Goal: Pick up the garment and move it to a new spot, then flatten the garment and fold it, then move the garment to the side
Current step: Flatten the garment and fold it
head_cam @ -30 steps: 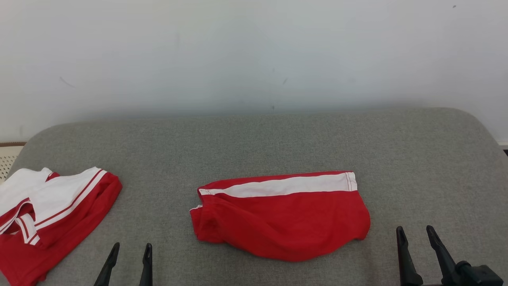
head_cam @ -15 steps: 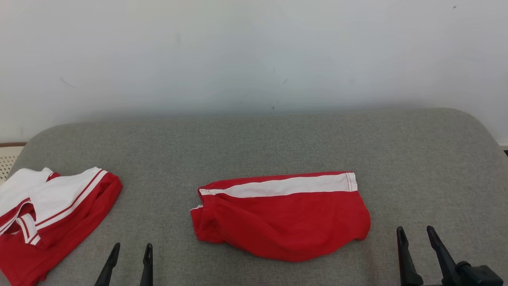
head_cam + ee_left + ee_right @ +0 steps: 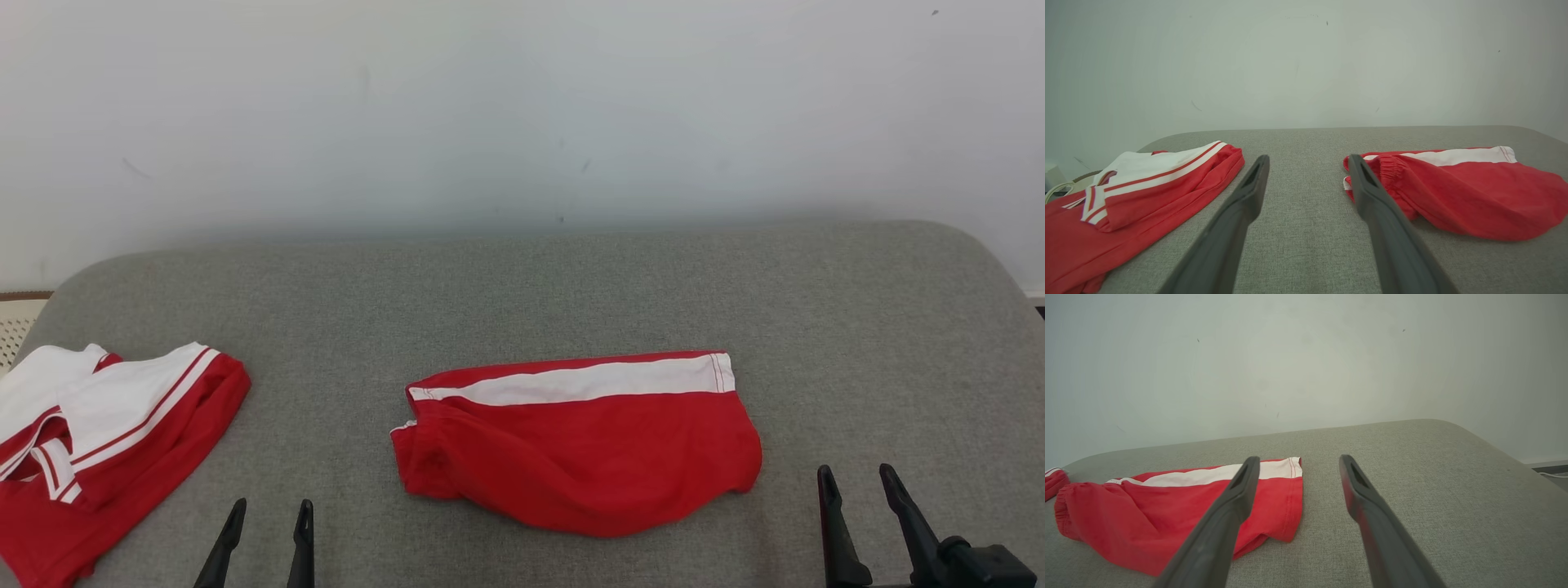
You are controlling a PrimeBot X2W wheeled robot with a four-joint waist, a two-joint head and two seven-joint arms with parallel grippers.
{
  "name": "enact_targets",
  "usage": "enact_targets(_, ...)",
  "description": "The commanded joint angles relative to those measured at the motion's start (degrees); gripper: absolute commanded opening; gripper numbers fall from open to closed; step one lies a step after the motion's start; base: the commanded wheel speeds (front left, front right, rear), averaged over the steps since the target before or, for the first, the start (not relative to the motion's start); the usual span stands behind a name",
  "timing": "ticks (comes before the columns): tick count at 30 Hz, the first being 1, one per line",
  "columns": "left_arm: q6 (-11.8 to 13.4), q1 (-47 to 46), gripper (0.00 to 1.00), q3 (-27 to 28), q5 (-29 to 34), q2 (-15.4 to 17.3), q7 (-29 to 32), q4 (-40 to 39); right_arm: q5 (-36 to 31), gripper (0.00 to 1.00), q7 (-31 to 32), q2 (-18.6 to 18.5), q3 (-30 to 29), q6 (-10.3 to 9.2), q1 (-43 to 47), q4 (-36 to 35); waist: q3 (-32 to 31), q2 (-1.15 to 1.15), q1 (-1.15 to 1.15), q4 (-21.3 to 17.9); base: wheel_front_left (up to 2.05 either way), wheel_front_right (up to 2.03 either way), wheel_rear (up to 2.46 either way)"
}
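At the near edge of the grey pad [image 3: 522, 286], your left gripper [image 3: 272, 503] and right gripper [image 3: 856, 469] both stand with fingers wide apart and hold nothing. A second red-and-white garment [image 3: 122, 425] lies at the pad's left end. Just beyond the grippers, in the middle of the pad, lie the red shorts [image 3: 588, 457], which look already folded in half. I judge them light, soft and limp, so a one-point grip may let the layers fall open; better to pinch all layers at both short ends. Their long axis runs along the pad's near edge, with the gathered waistband toward the left end, the hem toward the right and the white stripe on the far side.
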Motion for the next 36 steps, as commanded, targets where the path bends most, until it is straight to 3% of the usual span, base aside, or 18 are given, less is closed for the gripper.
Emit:
enact_targets(1, 0.0, 0.3, 1.00, 0.1, 0.1, 0.0, -0.3, 0.0, -0.5, 1.00, 0.0, 0.0, -0.1, 0.05, -0.2, -0.3, 0.1, 0.00, 0.00, 0.0, 0.00, 0.00, 0.00)
enact_targets(5, 0.0, 0.0, 1.00, 0.2, 0.0, -0.1, -0.3, -0.1, 0.9, 1.00, 0.7, 0.4, -0.2, 0.05, -0.8, -0.3, 0.3, 0.00, 0.00, 0.1, 0.00, 0.00, 0.00)
enact_targets(12, 0.0, -0.8, 1.00, -0.1, 0.1, -0.2, -0.3, -0.1, 2.9, 1.00, 6.3, -2.7, 0.8, 0.05, -8.2, 4.7, 1.5, 0.00, 0.00, 0.3, 0.00, 0.00, 0.00)
enact_targets(16, -0.2, -1.2, 1.00, -0.7, 0.1, -0.3, -0.3, 0.1, 4.3, 1.00, 8.5, -3.9, 1.3, 0.05, -12.3, 10.6, 1.9, 0.00, 0.00, 1.1, 0.00, 0.00, 0.00)
enact_targets(17, -0.3, -1.6, 1.00, -1.5, 0.0, -0.5, -0.3, 0.5, 5.6, 1.00, 10.2, -4.7, 1.8, 0.05, -15.2, 15.7, 2.2, 0.00, 0.00, 1.8, 0.00, 0.00, 0.00)
enact_targets(27, -0.6, -3.3, 1.00, -4.1, -0.6, -1.0, -0.3, 1.6, 14.6, 1.00, 15.3, -5.5, 6.2, 0.05, -28.7, 37.8, 3.8, 0.00, 0.00, 6.0, 0.00, 0.00, 0.00)
enact_targets(36, -0.4, -4.8, 1.00, -4.9, -0.7, -1.2, -0.3, 1.8, 20.7, 1.00, 16.4, -6.3, 9.6, 0.05, -36.7, 50.5, 6.5, 0.00, 0.00, 8.9, 0.00, 0.00, 0.00)
